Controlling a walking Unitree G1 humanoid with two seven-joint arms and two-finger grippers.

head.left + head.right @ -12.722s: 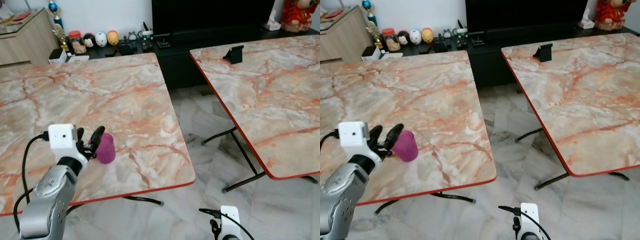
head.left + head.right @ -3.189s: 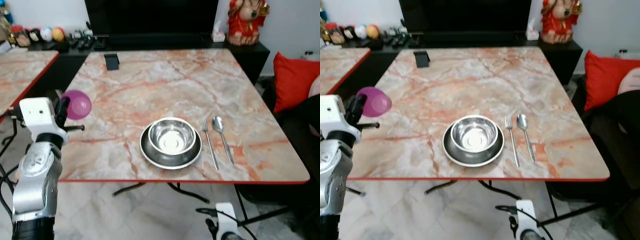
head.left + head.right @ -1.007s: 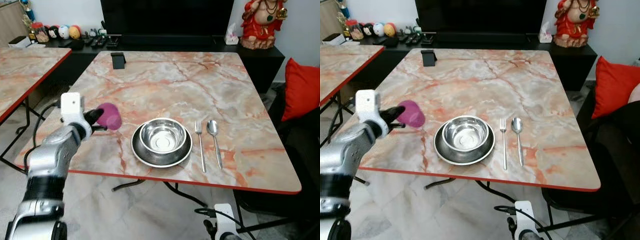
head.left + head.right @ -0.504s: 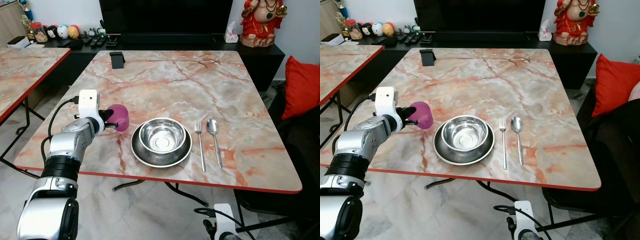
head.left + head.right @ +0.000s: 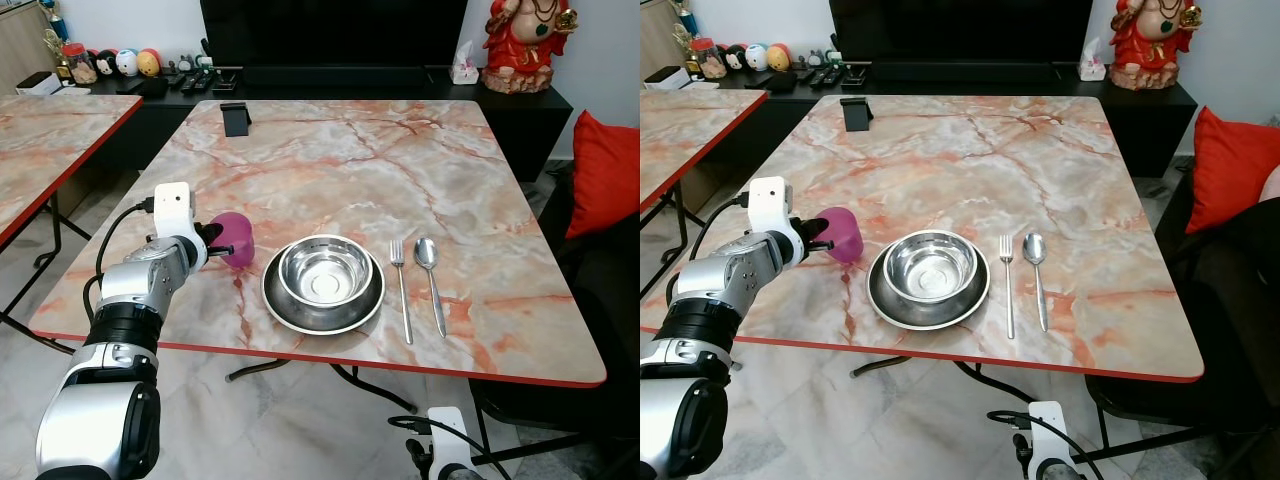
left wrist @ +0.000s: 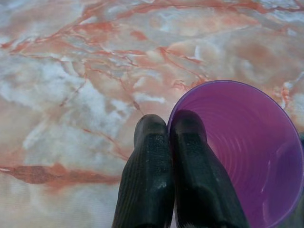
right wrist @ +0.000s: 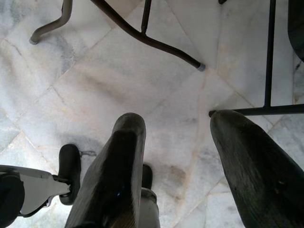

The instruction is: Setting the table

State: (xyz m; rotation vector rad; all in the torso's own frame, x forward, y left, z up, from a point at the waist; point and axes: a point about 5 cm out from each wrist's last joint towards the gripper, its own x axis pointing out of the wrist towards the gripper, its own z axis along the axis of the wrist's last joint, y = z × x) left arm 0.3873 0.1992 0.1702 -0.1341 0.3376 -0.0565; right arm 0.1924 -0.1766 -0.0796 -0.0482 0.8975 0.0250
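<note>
Purple cup (image 5: 237, 239) sits low over the marble counter (image 5: 330, 160), just left of the steel bowl (image 5: 324, 272) nested in its plate (image 5: 322, 308); whether it touches the surface is unclear. Left gripper (image 6: 167, 142) pinches its rim, one finger inside. Right gripper (image 7: 175, 156) hangs spread wide above the floor.

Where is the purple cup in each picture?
Left eye view: the purple cup sits at the table's left side, held by the left tool, just left of the steel bowl.
Right eye view: same spot, left of the bowl.
Left wrist view: close up, one finger inside its rim.
Right wrist view: floor, no cup.
Shared landmark: the bowl.
</note>
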